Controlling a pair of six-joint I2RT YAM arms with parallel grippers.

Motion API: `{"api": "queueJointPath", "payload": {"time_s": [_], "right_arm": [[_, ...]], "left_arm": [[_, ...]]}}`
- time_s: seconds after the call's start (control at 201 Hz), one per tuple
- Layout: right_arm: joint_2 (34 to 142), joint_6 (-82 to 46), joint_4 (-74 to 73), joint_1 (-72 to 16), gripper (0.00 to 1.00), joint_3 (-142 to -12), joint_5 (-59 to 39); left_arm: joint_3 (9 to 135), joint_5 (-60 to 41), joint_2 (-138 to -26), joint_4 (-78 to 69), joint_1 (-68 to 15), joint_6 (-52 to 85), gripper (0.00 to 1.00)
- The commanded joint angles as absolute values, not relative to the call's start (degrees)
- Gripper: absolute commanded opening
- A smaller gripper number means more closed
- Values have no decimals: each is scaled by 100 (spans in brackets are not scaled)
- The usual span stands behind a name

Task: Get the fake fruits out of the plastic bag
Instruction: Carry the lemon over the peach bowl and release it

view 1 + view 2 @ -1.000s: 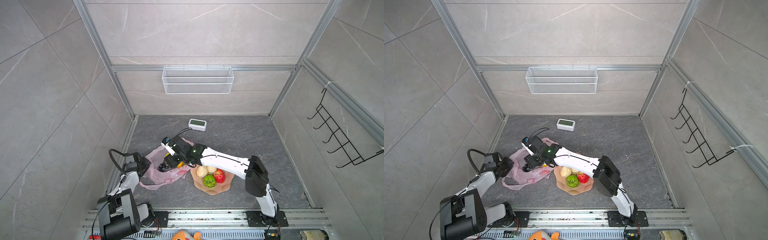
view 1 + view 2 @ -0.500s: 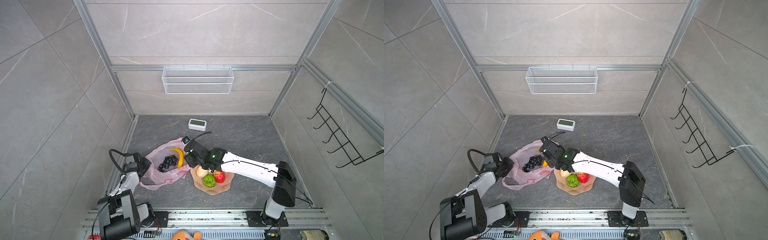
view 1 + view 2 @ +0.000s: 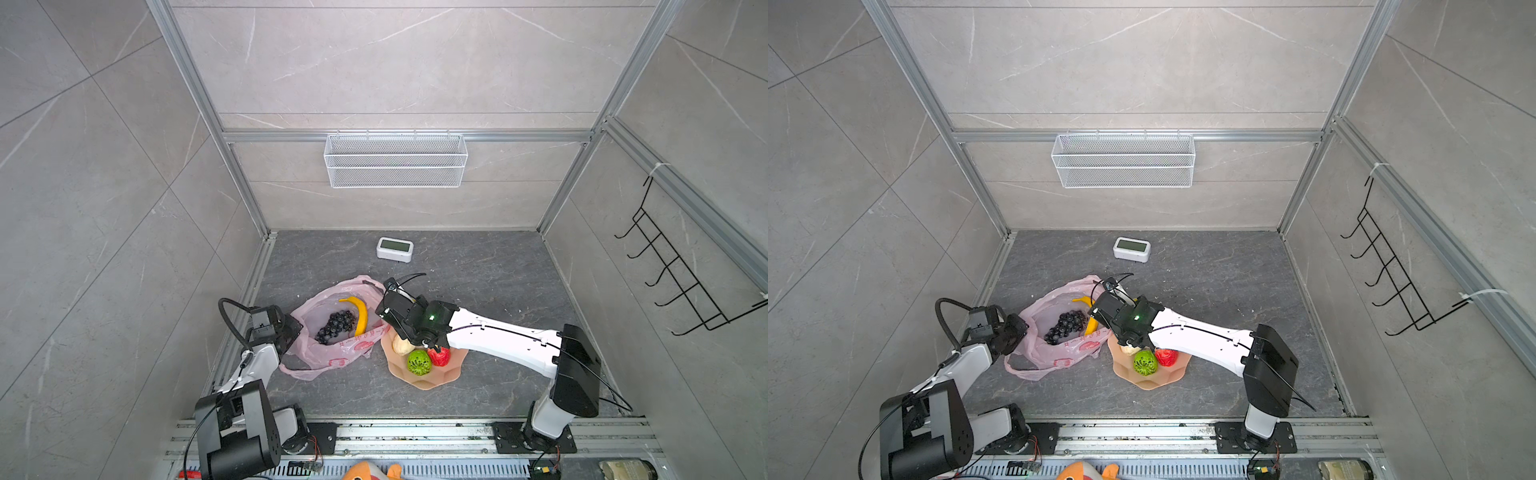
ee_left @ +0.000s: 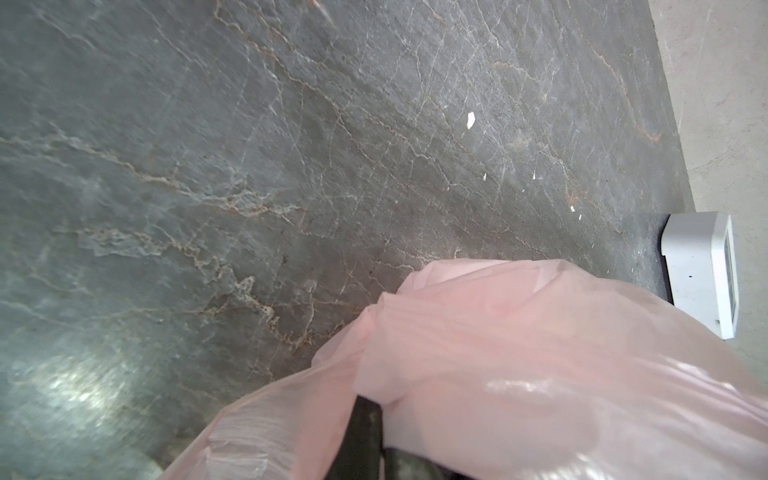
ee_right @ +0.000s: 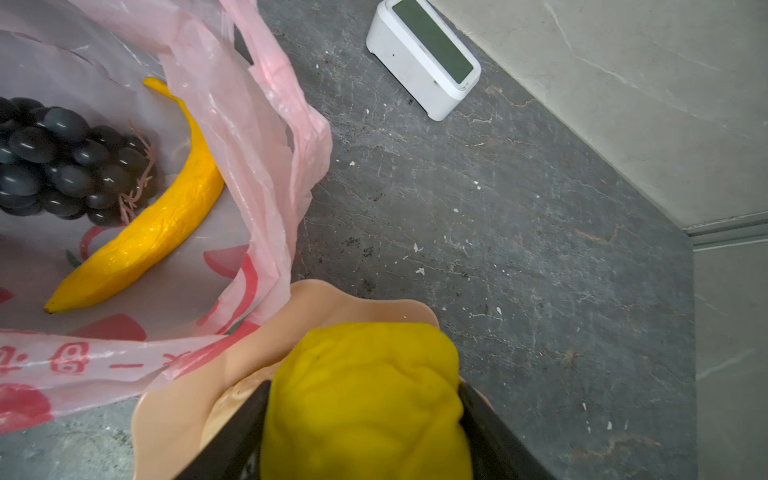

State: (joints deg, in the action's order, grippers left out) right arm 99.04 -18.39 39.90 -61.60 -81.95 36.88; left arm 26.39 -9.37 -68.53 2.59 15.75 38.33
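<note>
A: How many fake fruits (image 3: 1144,362) are showing?
B: Six. One banana (image 3: 360,316) and one grape bunch (image 3: 336,326) are lying inside the pink plastic bag (image 3: 332,353); one green bumpy fruit (image 3: 418,362), one red fruit (image 3: 439,356) and one beige lump (image 3: 400,345) are sitting in the scalloped bowl (image 3: 432,380).
A: The sixth?
B: One lemon (image 5: 365,365); the right hand (image 5: 363,415) is gripping it above the bowl. The left hand (image 3: 291,330) is clamping the bag's rim. The crumpled translucent bag is lying open on the surface (image 3: 478,270).

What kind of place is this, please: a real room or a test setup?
Probably a robot test cell, not a real room: tile panels set in an aluminium frame, an arm bolted to a front rail, and a wire basket hung on that frame.
</note>
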Motion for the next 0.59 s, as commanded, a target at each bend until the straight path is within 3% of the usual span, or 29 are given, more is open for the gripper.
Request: {"api": "queueJointPath", "payload": {"time_s": [0.0, 0.588], "right_arm": [[10082, -2139, 4219, -6194, 66, -8197, 4027], [10901, -2235, 4610, -6075, 67, -8621, 4287]], "left_arm": [[2609, -888, -6647, 220, 1560, 3700, 0], [2595, -879, -6621, 247, 1563, 3696, 0]]}}
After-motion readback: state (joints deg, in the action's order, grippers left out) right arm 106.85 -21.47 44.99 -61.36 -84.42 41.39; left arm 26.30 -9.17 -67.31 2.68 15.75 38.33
